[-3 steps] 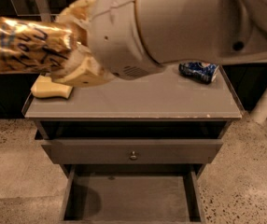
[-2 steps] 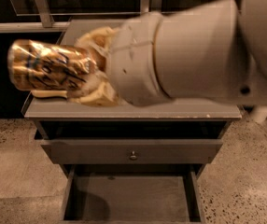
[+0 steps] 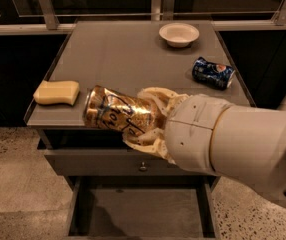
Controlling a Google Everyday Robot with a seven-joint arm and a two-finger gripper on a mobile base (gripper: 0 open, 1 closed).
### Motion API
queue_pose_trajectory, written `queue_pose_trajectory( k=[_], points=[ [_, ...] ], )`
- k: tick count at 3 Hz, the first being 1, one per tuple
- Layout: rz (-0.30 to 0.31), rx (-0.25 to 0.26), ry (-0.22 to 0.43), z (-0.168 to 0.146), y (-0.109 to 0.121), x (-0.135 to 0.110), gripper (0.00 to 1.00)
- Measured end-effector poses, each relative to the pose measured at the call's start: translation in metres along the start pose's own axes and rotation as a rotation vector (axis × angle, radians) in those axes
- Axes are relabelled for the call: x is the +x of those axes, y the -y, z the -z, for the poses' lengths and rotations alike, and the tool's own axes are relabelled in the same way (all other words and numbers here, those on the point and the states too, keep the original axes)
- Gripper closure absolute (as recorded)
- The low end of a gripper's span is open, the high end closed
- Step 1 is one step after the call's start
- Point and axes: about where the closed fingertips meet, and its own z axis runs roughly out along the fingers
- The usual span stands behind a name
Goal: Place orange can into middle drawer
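Observation:
My gripper [image 3: 145,118] is shut on the orange can [image 3: 117,113], a golden-orange can with dark brown print. I hold it on its side, in the air in front of the cabinet's front edge, silvery end pointing left. The cream fingers [image 3: 155,100] wrap the can's right half. The middle drawer [image 3: 138,211] is pulled out below, with a flat grey floor and low side walls. The can hangs above the drawer's opening. My big white arm fills the lower right.
The grey cabinet top [image 3: 128,54] carries a yellow sponge [image 3: 56,92] at the front left, a white bowl [image 3: 179,34] at the back and a blue Pepsi can [image 3: 213,73] lying at the right. A closed drawer front with a small knob [image 3: 142,167] sits above the open drawer.
My arm has swung down and to the right with the can. The can went from high at the left to the cabinet's front edge, and the tabletop has come into view.

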Motion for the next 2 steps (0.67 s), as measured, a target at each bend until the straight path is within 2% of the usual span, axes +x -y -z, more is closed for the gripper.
queue_pose_trajectory(
  k=[1,2],
  points=[
    [0.001,0.0,0.0,0.0,0.0,0.0,1.0],
    [-0.031,0.016,-0.012,-0.004,0.0,0.017,1.0]
  ],
)
